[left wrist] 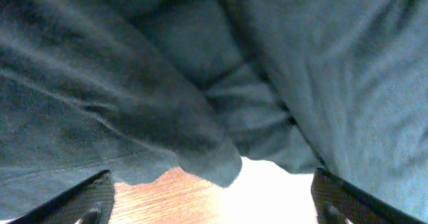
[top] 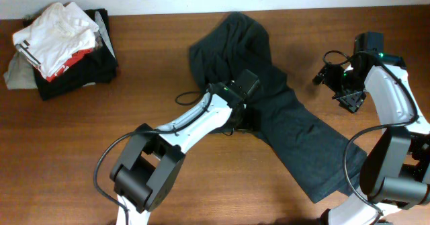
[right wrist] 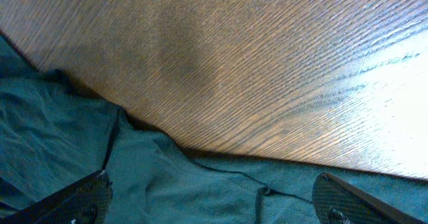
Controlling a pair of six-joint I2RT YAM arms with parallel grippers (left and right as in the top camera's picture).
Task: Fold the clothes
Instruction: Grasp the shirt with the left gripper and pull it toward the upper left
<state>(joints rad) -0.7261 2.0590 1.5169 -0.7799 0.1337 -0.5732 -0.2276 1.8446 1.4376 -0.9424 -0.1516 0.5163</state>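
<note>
Where the brown wooden table (top: 60, 151) meets the wall at its far left corner, a loose heap of other garments (top: 57, 40) sits, a crumpled white piece with a flash of red lying on top of folded black cloth. Moving right, the white-and-black left arm (top: 195, 121) reaches from the near edge toward the middle of the table. The left gripper (top: 243, 117) is down at the left edge of the dark charcoal short-sleeved T-shirt of soft fabric (top: 282, 117). Seen from its wrist camera, the two black fingers (left wrist: 93, 197) stand wide apart at the bottom corners with nothing between them. A rumpled fold of the shirt bulges just ahead of them, and a strip of bare wood shows under its hem. The shirt itself lies in the centre of the table, bunched and creased at the far end, then running as a long, flatter band diagonally toward the near right. Further right, the right gripper (top: 336, 84) is near the shirt's right edge and not touching it. Its fingers (right wrist: 80, 197) are likewise spread wide and hold nothing, with wood grain ahead of them and the shirt's edge below
</note>
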